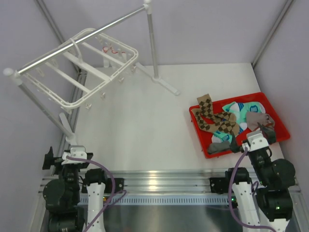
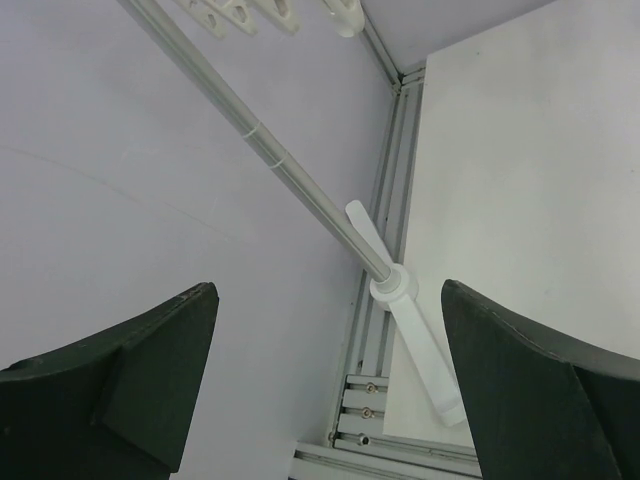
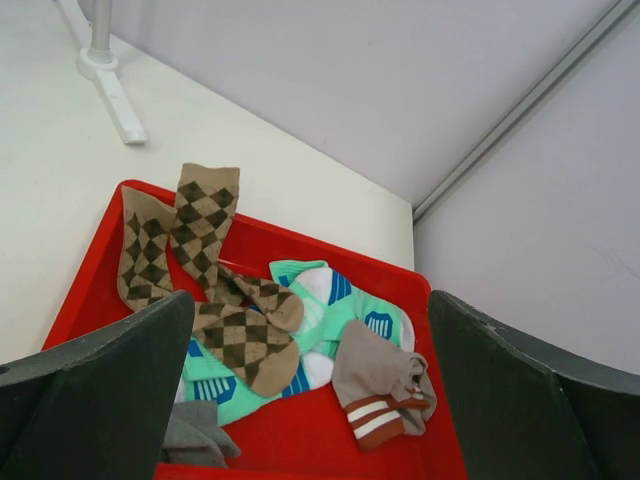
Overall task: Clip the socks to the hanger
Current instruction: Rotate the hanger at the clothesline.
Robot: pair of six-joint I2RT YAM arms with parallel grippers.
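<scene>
The socks lie heaped in a red tray (image 1: 279, 122) at the right: brown-and-tan checkered ones (image 1: 207, 115) (image 3: 205, 215), teal-and-white ones (image 1: 246, 110) (image 3: 350, 305), a grey one with brown stripes (image 3: 380, 375) and a plain grey one (image 3: 195, 435). The white hanger (image 1: 82, 72) hangs tilted from a grey rail (image 1: 91, 38) at the far left, its clips (image 2: 240, 15) dangling with nothing in them. My right gripper (image 1: 253, 136) (image 3: 310, 310) is open high above the tray's near edge, holding nothing. My left gripper (image 1: 72, 151) (image 2: 328, 330) is open near the left edge.
The rail rests on two poles with white feet, one (image 2: 420, 340) close in front of my left gripper, the other (image 1: 164, 83) at the back centre. Grey walls enclose the white table (image 1: 145, 130). An aluminium frame (image 1: 159, 181) runs along the near edge.
</scene>
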